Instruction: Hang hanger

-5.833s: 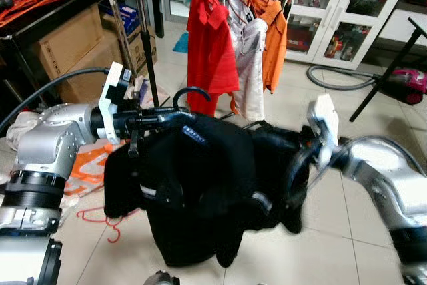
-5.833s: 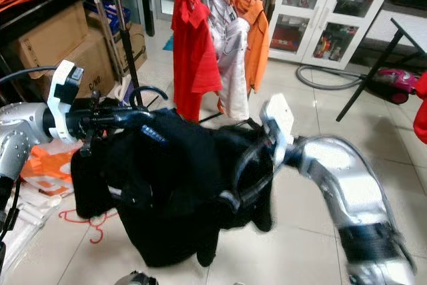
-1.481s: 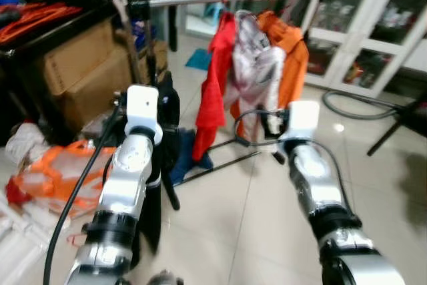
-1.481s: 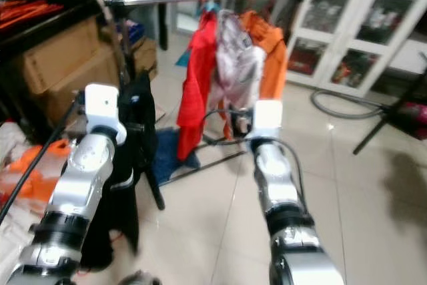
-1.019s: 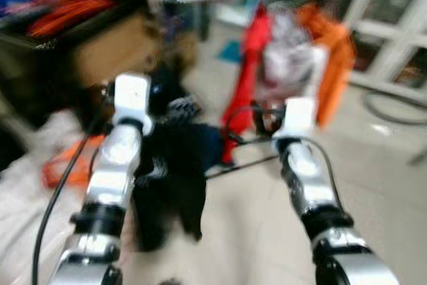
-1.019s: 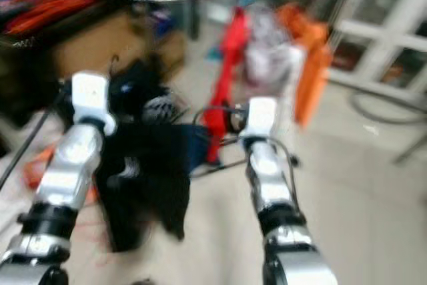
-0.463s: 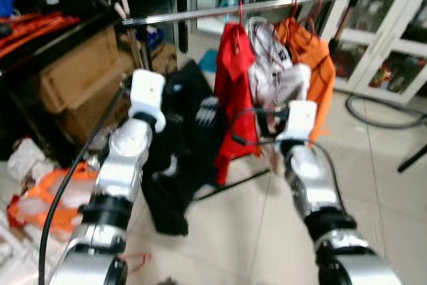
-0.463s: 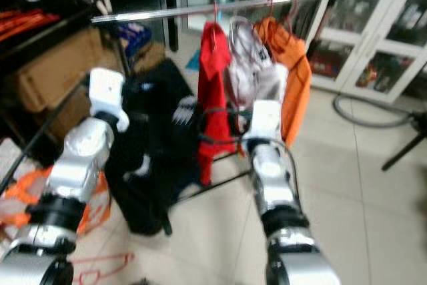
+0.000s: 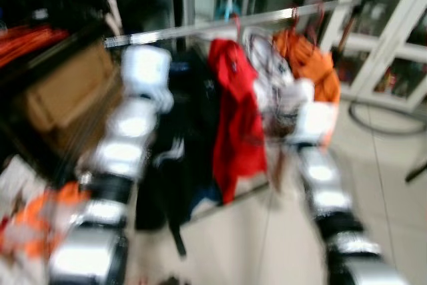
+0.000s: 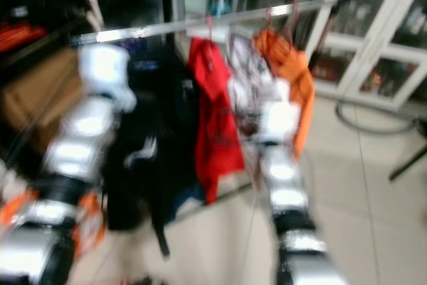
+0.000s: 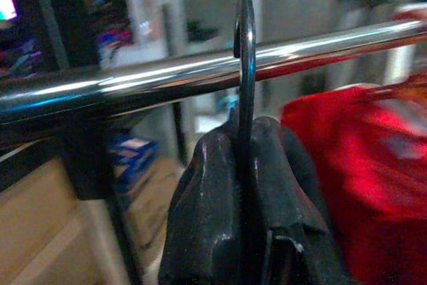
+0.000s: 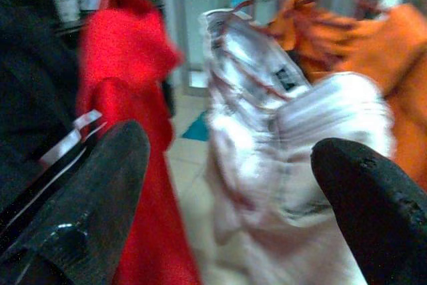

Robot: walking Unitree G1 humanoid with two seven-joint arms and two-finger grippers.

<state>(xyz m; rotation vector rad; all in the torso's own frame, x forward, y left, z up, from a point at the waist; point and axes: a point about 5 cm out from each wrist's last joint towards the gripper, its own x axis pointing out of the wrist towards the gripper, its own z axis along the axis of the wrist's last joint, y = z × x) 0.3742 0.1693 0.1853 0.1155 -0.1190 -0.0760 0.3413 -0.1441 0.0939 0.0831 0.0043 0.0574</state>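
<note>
I am bringing the black hanger hook (image 11: 245,65) up to the chrome rail (image 11: 133,85), my left gripper (image 11: 248,165) clamped tight on its neck. The hook is crossing the rail, seemingly not yet seated; next I judge it needs lowering on. My right gripper (image 12: 220,185) is hanging wide apart near the white shirt (image 12: 280,125).
</note>
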